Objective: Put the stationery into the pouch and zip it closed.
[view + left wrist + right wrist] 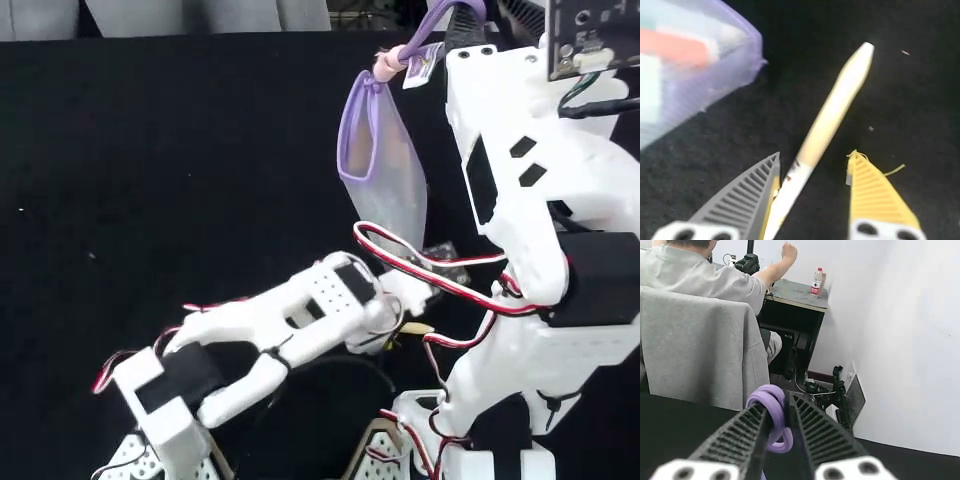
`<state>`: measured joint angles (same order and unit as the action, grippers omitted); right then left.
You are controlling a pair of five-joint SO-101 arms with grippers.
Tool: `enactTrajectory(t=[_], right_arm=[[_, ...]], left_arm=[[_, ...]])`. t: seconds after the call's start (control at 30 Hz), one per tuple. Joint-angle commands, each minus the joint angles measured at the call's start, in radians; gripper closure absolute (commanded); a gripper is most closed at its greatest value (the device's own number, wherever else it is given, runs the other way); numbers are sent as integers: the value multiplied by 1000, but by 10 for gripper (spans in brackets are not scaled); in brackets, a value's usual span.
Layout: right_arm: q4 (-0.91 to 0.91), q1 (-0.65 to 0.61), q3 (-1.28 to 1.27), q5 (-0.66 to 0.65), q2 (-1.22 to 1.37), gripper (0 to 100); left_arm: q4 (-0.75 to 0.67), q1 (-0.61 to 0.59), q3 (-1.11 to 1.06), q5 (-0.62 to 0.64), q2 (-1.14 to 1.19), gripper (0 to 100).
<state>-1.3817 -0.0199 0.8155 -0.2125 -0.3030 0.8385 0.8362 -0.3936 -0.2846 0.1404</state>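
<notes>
The translucent pouch (385,165) with a purple zip edge hangs above the black table from a purple loop (771,410). My right gripper (782,412) is shut on that loop, high at the back right (455,20). In the left wrist view, one pouch corner (695,70) shows a pink item and pale items inside. A cream pen (832,115) lies on the table just beside that corner. My left gripper (815,159) is open around the pen's near end, which lies close to the grey finger (747,192); the yellow finger (875,192) stands apart from it.
The right arm's white body (540,200) towers along the table's right side, and its red and white cables (430,265) loop over the left arm's tip. The black table (150,180) stretches wide to the left.
</notes>
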Motion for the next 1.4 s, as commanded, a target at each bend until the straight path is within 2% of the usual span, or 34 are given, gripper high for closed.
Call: enactTrajectory(t=[0.0,0.23,0.43,0.53,0.67,0.8,0.9,1.07,1.3,1.37], right_arm=[[5,12,42,2,-25,985],[5,12,42,2,-27,985],[5,15,42,2,-27,985],[5,15,42,2,-27,985],[5,17,44,2,-28,985],[5,17,44,2,-28,985],[5,17,44,2,-28,985],[5,17,44,2,-28,985],[5,17,45,2,-28,985],[5,17,45,2,-30,985]], left_arm=[[8,-42,93,-5,26,780],[9,-54,101,-5,97,790],[9,-51,104,-21,106,973],[12,-51,94,-60,106,970],[135,-56,122,-68,106,971],[318,-137,188,-68,74,971],[400,-236,226,-68,-11,971],[454,-392,199,-68,-265,971],[448,-565,119,-68,-684,971],[402,-596,116,-58,-790,971]])
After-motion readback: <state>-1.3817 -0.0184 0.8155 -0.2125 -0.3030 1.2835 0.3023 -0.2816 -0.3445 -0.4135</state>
